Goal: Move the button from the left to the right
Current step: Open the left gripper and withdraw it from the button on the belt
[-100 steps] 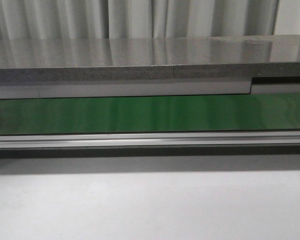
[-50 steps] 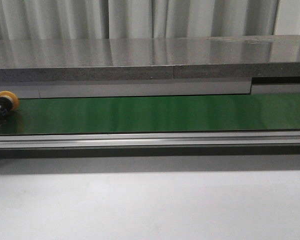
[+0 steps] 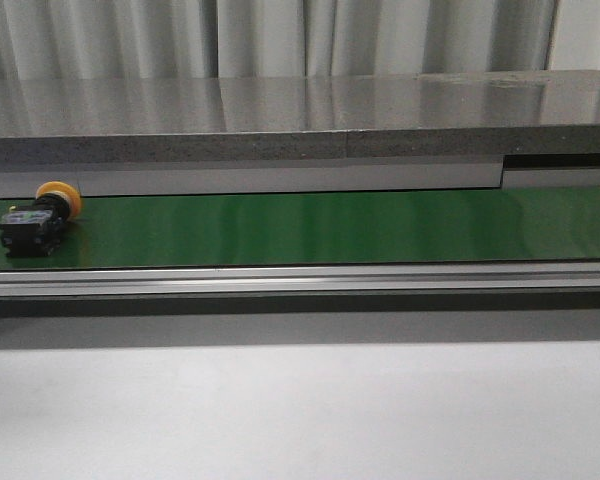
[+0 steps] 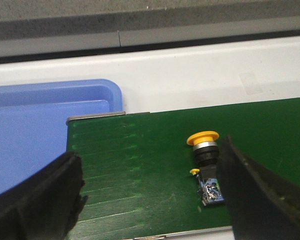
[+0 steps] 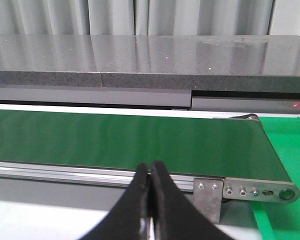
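Observation:
The button [image 3: 38,218], a yellow-orange cap on a black blocky body, lies on its side at the far left of the green belt [image 3: 310,228]. In the left wrist view the button [image 4: 206,155] lies on the belt close beside one finger. My left gripper [image 4: 150,192] is open wide above the belt's left end, its jaws apart and empty. My right gripper [image 5: 150,172] is shut and empty, in front of the belt's right end [image 5: 140,140]. Neither gripper shows in the front view.
A blue tray [image 4: 45,125] sits just past the belt's left end. An aluminium rail [image 3: 300,278] runs along the belt's front edge. A grey stone ledge [image 3: 300,115] runs behind it. A green surface [image 5: 285,145] lies beyond the belt's right end.
The button has come into the front view from the left and travelled rightward along the belt. Neither gripper shows in the earlier frames.

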You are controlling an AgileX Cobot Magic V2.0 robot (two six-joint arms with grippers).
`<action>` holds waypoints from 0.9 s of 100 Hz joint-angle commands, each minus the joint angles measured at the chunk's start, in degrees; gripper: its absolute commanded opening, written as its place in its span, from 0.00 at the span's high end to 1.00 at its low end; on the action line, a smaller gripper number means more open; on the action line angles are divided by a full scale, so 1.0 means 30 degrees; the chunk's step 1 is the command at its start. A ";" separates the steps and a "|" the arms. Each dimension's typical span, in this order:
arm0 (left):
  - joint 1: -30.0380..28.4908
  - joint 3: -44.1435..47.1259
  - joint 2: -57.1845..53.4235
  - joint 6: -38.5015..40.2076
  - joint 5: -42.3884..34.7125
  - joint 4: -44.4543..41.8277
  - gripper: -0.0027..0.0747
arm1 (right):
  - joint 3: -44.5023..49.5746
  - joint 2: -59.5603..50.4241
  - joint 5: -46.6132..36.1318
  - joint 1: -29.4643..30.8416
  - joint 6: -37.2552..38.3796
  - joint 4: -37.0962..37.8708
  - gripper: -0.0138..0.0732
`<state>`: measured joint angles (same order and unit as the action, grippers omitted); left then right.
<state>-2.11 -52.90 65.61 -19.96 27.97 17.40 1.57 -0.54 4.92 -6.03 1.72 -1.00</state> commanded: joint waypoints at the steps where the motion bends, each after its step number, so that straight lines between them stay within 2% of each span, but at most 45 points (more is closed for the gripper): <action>1: 0.0662 0.1284 -0.2002 0.0011 -0.3207 0.0022 0.27 | -0.0349 -0.0304 -0.1638 -0.0039 -0.0080 0.0130 0.92; 24: 0.2105 0.5471 -0.5970 0.0011 -0.6523 -0.0158 0.27 | -0.0349 -0.0304 -0.1638 -0.0039 -0.0080 0.0130 0.92; 90: 0.2311 1.0683 -1.5541 0.0011 -0.5593 -0.0158 0.27 | -0.0349 -0.0304 -0.1638 -0.0039 -0.0080 0.0130 0.92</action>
<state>4.22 -20.62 21.30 -20.06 14.74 16.58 1.57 -0.54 4.92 -6.03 1.72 -1.00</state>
